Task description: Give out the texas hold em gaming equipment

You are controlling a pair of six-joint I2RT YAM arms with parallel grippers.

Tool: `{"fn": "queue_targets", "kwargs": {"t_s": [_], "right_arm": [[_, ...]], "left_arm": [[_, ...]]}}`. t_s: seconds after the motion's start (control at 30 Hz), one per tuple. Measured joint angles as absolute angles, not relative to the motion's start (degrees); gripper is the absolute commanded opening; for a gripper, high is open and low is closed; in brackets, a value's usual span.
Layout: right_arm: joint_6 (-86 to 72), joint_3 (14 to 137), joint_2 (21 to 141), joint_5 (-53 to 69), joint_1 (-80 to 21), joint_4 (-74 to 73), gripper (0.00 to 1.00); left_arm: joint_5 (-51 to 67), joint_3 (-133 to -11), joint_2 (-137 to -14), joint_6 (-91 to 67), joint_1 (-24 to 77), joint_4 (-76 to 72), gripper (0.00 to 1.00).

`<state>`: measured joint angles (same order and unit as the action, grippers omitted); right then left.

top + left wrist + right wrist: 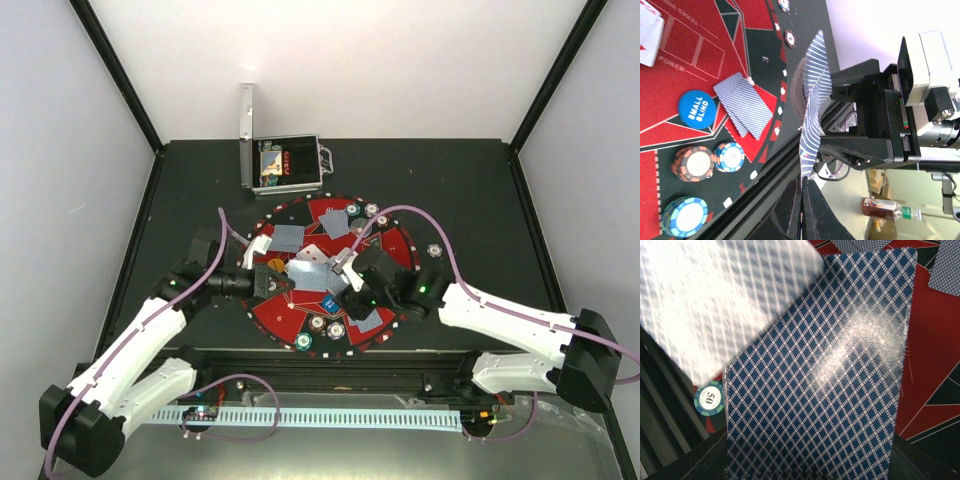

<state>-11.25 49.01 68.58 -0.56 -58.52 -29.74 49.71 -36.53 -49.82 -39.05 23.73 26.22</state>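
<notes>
My left gripper [803, 180] is shut on the lower edge of one grey-blue-backed playing card [815, 100], which stands on edge and bows upward. The card reaches to my right gripper [347, 272] over the middle of the round mat [390, 245]. In the right wrist view a stack of playing cards [815, 390] sits between the right gripper's [810, 472] fingers and fills the frame, with a blurred card [715, 300] above it. More cards [744, 104] lie face down on the mat. Poker chips [692, 163] [684, 216] and a blue "small blind" disc [697, 109] lie near the mat's front edge.
The open silver metal case [285, 163] stands behind the mat. Other chips lie at the mat's rim [433, 248] [352, 209]. A green "50" chip [708, 398] shows beside the held stack. A black rail [330, 360] runs along the table's near edge.
</notes>
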Motion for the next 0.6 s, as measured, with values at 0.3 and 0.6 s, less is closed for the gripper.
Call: {"fn": "queue_targets", "kwargs": {"t_s": [0.3,0.6], "right_arm": [[-12.43,48.60,67.55,-2.28,-57.65,-30.06,0.62],[-13.47,48.40,66.81,-4.40,-54.15,-32.21,0.62]], "left_arm": [[46.06,-39.79,-45.67,-32.47,14.70,31.73,0.01],[41.60,-42.09,-60.40,-28.05,12.86,24.25,0.02]]}}
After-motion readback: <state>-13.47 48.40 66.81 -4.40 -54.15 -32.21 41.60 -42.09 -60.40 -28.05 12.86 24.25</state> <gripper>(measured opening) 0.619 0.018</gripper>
